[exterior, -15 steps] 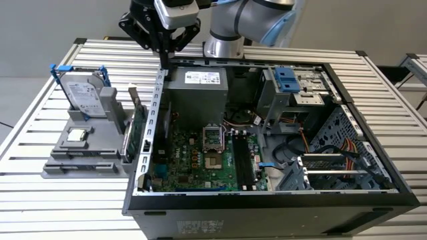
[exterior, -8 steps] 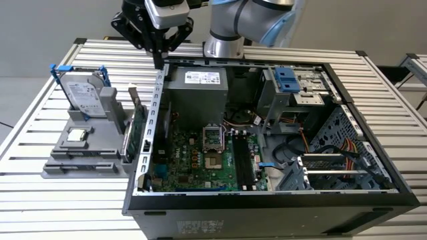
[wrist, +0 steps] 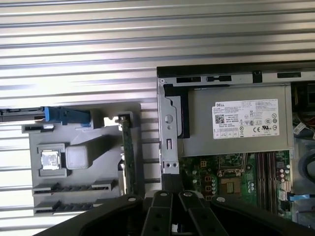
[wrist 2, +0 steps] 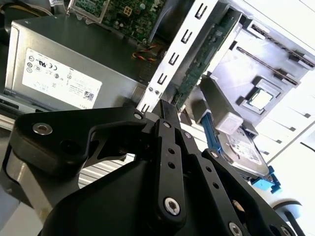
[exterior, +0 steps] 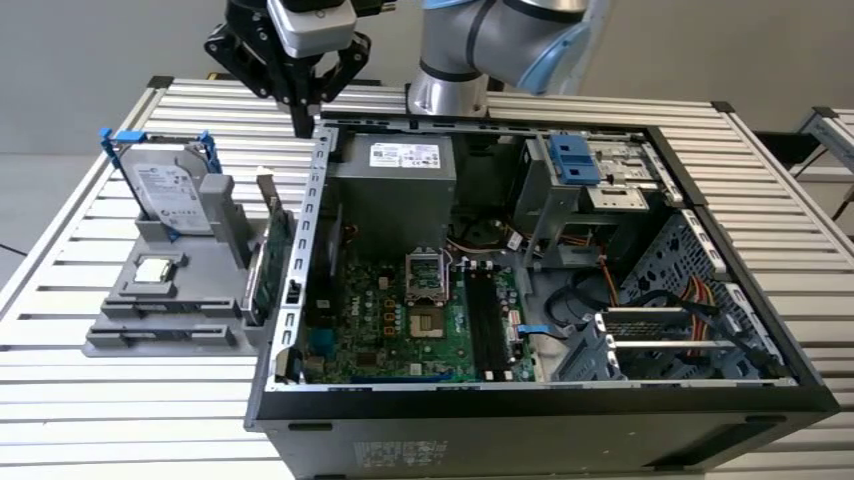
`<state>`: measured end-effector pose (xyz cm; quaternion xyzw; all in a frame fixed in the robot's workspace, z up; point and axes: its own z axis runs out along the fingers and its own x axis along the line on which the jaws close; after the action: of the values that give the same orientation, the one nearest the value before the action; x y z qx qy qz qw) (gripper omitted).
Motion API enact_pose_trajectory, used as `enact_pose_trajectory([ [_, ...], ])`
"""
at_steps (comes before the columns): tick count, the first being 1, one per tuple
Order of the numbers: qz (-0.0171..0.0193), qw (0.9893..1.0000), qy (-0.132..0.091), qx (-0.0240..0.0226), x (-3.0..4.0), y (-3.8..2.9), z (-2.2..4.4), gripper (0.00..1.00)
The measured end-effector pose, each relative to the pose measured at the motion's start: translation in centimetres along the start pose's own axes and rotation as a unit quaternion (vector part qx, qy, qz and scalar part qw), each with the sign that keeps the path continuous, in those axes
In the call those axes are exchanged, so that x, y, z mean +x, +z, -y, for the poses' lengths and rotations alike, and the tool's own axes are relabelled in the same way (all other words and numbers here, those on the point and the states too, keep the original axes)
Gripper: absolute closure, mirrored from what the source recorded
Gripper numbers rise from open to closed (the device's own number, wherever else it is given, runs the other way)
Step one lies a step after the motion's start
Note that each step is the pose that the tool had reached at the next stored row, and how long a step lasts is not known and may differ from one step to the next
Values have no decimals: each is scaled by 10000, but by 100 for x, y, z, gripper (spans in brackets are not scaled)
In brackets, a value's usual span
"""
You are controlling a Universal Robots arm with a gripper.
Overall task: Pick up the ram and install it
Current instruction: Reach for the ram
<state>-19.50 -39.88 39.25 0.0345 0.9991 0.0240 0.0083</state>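
The arm (exterior: 501,35) rises behind the open computer case (exterior: 534,415) and bends toward the exterior view's left, so that its wrist hangs over the case's far corner on that side. The tool (exterior: 307,122) points straight down from the wrist. Its black fingers (wrist 2: 165,147) are drawn together into one narrow tip, with no gap showing between them in either wrist view. The tip hovers clear of everything, just above the case's side wall, near the grey power supply (exterior: 394,175).

On the slatted bench (exterior: 80,400), beside the case on the exterior view's left, sits a grey holder (exterior: 107,345). A hard drive (exterior: 171,195) stands upright in it. A small square processor chip (exterior: 156,268) lies flat in front of the drive, and a green expansion card (exterior: 274,265) stands on edge along the side next to the case.

The ram (wrist: 74,187) seems to be the dark narrow strip set edge-on in a long slot of the holder, just past the chip. A second dark strip (wrist: 69,205) lies in the next slot, and which of the two is the stick cannot be told for sure. Both are well apart from the tool.
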Motion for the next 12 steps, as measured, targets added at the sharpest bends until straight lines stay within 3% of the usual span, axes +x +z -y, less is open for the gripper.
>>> enact_pose_trajectory([
  [12,0,10000,-2,0,206,-4,14,100],
])
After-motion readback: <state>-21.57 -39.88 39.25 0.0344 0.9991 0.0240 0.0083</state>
